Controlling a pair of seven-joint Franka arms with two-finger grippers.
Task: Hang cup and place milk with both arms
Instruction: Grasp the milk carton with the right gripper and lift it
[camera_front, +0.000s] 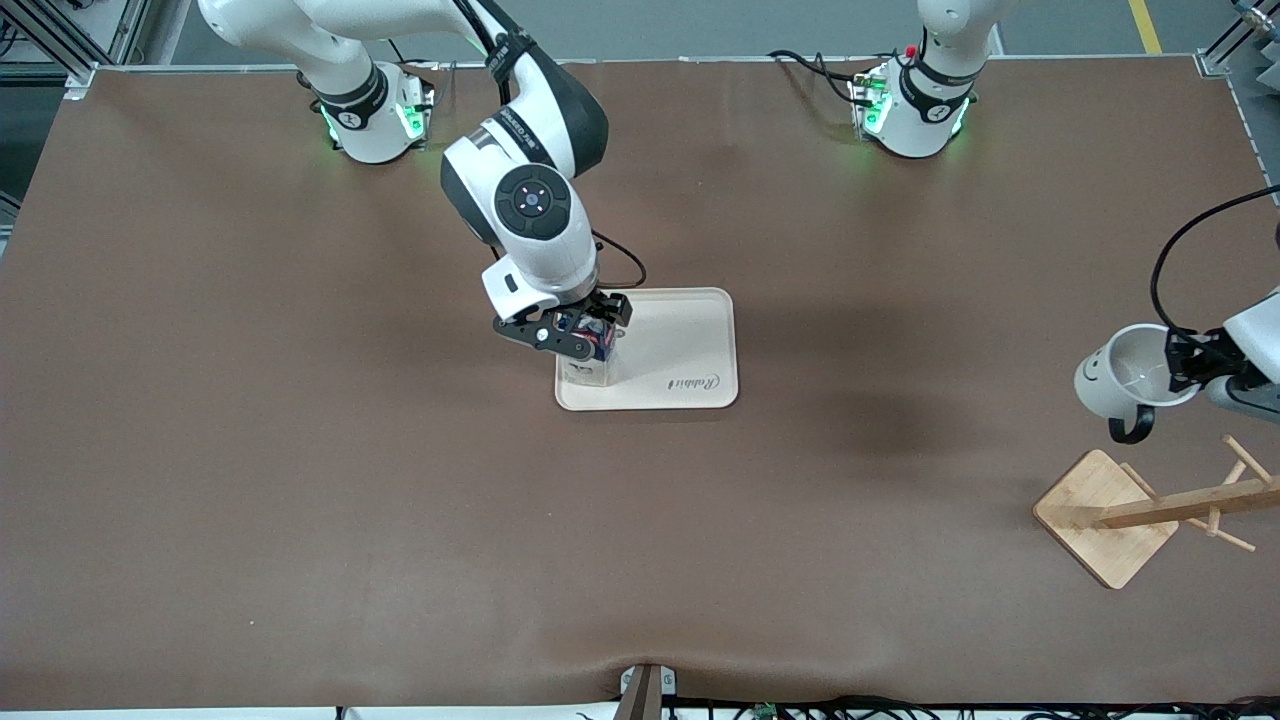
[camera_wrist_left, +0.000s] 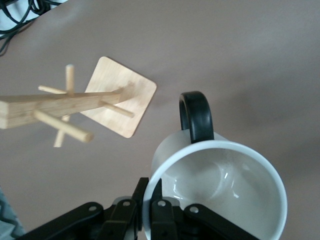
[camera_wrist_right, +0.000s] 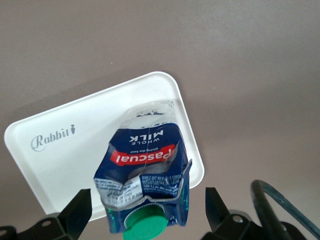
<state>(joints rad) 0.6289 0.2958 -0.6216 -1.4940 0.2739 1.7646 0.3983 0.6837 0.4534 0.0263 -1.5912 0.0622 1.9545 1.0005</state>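
Wooden cup rack (camera_front: 1150, 510) sitting nearest the camera, at the left arm's end of the table, hard by the table edge. Left gripper (camera_front: 1185, 362) clenching the rim of the cup (camera_front: 1125, 375), holding it tipped above the rack's base. Right gripper (camera_front: 575, 335) spreading wide, fingers clear of the milk (camera_wrist_right: 145, 185), which is standing at the tray (camera_front: 690, 350) corner mid-table. Open brown table (camera_front: 300, 450) lying all around.
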